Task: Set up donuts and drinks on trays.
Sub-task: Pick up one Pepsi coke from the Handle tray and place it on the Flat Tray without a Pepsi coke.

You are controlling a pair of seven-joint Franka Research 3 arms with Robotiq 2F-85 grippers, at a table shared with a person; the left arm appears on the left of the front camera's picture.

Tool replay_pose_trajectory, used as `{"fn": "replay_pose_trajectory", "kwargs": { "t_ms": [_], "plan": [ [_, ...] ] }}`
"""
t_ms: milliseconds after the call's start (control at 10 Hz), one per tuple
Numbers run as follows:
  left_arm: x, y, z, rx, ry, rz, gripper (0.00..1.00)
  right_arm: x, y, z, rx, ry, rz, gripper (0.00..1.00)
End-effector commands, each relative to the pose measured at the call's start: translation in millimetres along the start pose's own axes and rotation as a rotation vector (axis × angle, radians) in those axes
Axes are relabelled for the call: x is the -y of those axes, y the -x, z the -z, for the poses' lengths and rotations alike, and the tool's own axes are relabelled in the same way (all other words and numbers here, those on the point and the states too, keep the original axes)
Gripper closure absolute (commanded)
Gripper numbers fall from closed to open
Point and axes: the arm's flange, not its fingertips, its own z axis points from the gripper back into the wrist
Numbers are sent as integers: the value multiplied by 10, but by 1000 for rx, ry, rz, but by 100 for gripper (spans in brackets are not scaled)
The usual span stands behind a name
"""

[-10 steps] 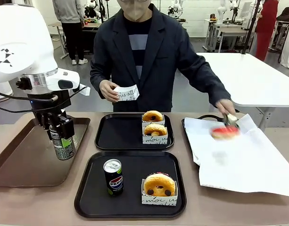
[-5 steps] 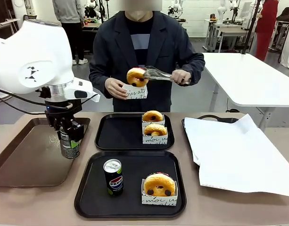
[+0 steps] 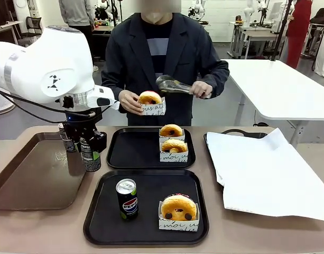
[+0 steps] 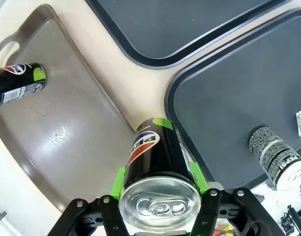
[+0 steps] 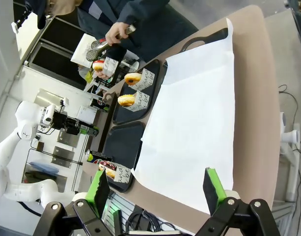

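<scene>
Over the gap btwn the brown tray [image 3: 24,185] and near black tray [image 3: 98,222], my left gripper [image 4: 157,189] is clamped round the can [image 4: 155,167] mid-body: smooth, rigid, prob light, so grip stays w/ pads on the sides.

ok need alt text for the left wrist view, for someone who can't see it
The left gripper grips a black Pepsi can above the table, between a brown tray holding another can and a black tray holding a grey can.
</scene>
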Motion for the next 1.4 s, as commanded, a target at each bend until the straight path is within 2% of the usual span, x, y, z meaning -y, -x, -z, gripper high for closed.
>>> {"fn": "replay_pose_trajectory", "kwargs": {
  "t_ms": [0,200,300,400,600,700,800,900,1100,1300],
  "plan": [
    [0,54,25,-9,-3,19,41,16,-19,15,30,-24,-16,0],
    [2,12,25,-6,0,3,41,16,-19,15,30,-24,-16,0],
    [29,-112,45,10,47,-4,41,16,-19,15,30,-24,-16,0],
    [73,-276,123,39,35,-35,41,16,-19,15,30,-24,-16,0],
    [101,-291,189,-4,23,12,41,16,-19,15,30,-24,-16,0],
    [45,-191,106,-43,-9,20,41,16,-19,15,30,-24,-16,0],
    [-1,61,-31,-103,-48,91,41,16,-19,15,30,-24,-16,0],
    [-25,342,-187,-120,-94,179,41,16,-19,15,30,-24,-16,0],
    [-10,771,-421,-57,-101,260,41,16,-19,15,30,-24,-16,0],
    [20,782,-429,-31,-104,250,41,16,-19,15,30,-24,-16,0]
  ]
}}
